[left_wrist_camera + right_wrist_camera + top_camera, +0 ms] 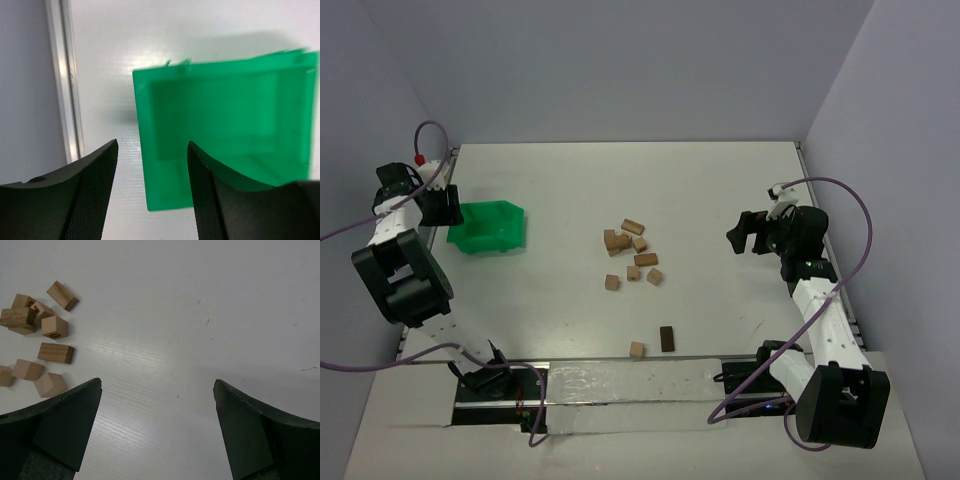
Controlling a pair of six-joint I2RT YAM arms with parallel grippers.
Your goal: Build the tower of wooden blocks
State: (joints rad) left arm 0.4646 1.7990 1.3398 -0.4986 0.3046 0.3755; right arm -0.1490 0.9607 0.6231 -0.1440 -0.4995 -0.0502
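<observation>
Plainly unstacked, the blocks (55,352) lie scattered at ten o'clock of the wide-open, empty right gripper (157,382), which should straddle one squarely; the left gripper (153,145) gapes empty by the bin (142,130).

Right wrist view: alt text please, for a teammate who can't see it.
The open right claw hangs over the white table, holding nothing. Several loose light-tan wood blocks lie scattered at the left edge of the view, not yet built into anything.
</observation>
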